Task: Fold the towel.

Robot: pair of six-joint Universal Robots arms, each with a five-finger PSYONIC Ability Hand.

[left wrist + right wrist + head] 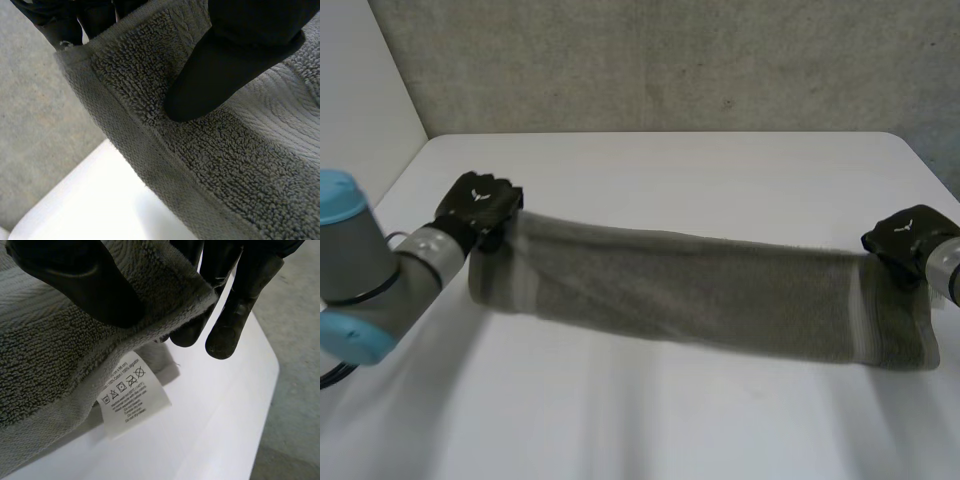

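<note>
Head view: grey towel [700, 295] stretched as a narrow band across mid-frame, sagging onto the white table [670, 170]; probably one lengthwise fold done, crosswise folds left. Left hand [478, 205], mid-left, pinches the end edge thumb-to-fingers; right hand [908, 238], far right, pinches the corner by the care label [131, 392]

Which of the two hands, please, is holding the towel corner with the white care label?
The right hand: the label hangs from the towel hem right beside its grip. The left hand pinches a plain corner.
</note>
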